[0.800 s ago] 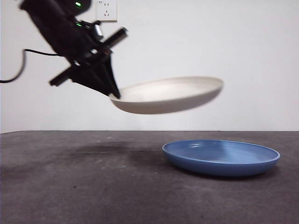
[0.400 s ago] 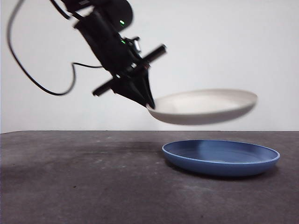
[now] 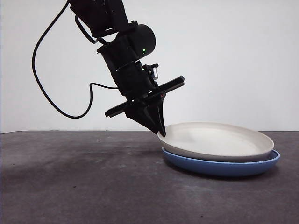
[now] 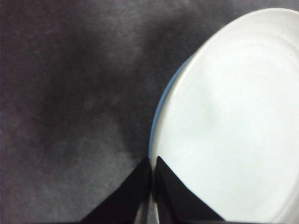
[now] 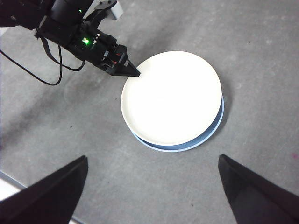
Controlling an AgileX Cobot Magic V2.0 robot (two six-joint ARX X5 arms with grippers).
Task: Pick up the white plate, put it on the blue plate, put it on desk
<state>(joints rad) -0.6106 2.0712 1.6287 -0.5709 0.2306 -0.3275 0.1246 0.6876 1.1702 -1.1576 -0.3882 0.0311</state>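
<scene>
Plates were now stacked: the white plate (image 3: 217, 141), lowered within the last second, was set on the blue plate (image 3: 222, 167), its rim pinched by the left gripper (image 3: 160, 131).

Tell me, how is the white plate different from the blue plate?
The white plate is cream and dull; the blue plate is blue and shiny. The white plate sits on top, a little off-centre, while the blue plate lies under it on the desk. The left gripper pinches the white plate's rim and is not holding the blue plate. Both are round, shallow and about equally wide.
</scene>
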